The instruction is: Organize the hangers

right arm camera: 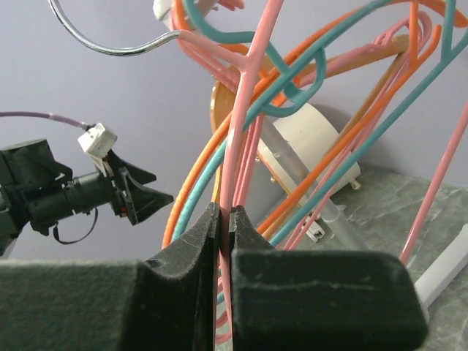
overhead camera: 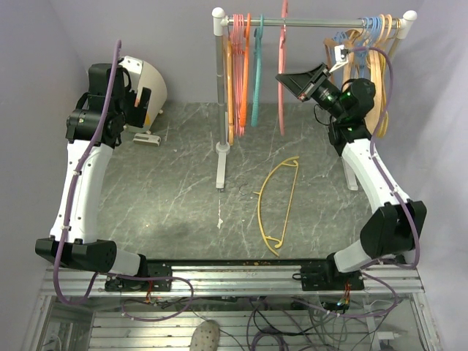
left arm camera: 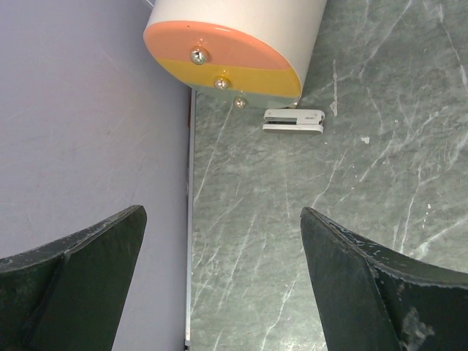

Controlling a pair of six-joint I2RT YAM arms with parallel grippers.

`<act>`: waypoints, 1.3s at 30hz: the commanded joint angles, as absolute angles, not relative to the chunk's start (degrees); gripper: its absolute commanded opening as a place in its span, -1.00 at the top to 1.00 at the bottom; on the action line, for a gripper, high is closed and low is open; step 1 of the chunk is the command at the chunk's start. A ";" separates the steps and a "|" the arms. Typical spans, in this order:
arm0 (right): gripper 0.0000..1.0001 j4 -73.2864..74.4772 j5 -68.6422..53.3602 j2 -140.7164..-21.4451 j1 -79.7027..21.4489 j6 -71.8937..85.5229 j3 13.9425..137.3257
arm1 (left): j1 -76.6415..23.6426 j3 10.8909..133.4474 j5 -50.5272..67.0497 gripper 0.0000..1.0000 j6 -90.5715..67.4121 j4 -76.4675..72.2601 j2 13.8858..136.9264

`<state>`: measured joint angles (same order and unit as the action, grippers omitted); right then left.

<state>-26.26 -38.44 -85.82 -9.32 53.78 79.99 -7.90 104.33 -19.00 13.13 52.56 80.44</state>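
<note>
Several pink and orange hangers (overhead camera: 240, 66) and a teal one (overhead camera: 257, 73) hang at the left end of the rack rail (overhead camera: 314, 23). A tan one (overhead camera: 229, 95) hangs next to the rack post. My right gripper (overhead camera: 287, 77) is shut on a lone pink hanger (overhead camera: 283, 88) that hangs from the rail; in the right wrist view the pads (right arm camera: 206, 227) pinch its pink wire (right arm camera: 248, 110), with the teal (right arm camera: 292, 80) and orange (right arm camera: 344, 139) hangers behind. A yellow hanger (overhead camera: 279, 205) lies flat on the table. My left gripper (left arm camera: 223, 241) is open and empty at the far left.
A bunch of light-blue and pale tan hangers (overhead camera: 369, 36) hangs at the rail's right end, behind my right arm. The rack's post and foot (overhead camera: 221, 157) stand mid-table. A white drum-shaped object (left arm camera: 227, 51) and a small white clip (left arm camera: 294, 121) sit by the left wall.
</note>
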 commanded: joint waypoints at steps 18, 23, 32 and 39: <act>1.00 -33.62 -40.66 -97.55 -8.70 63.46 91.70 | -7.14 102.36 -18.51 -0.98 13.89 50.95 77.57; 1.00 -31.77 -40.46 -98.68 -8.83 63.31 92.94 | -7.12 101.93 -18.48 -0.98 13.89 50.81 77.30; 1.00 -21.80 -38.70 -100.78 -11.43 57.20 98.09 | -7.12 103.01 -18.26 -0.98 13.89 51.22 78.12; 1.00 -18.10 -37.67 -102.90 -14.02 54.67 101.12 | -7.12 102.49 -18.46 -0.98 13.97 51.06 78.03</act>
<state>-18.87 -38.48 -101.49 -12.69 56.88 98.52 -7.68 102.21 -19.00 13.54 52.51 78.59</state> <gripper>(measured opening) 0.036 0.989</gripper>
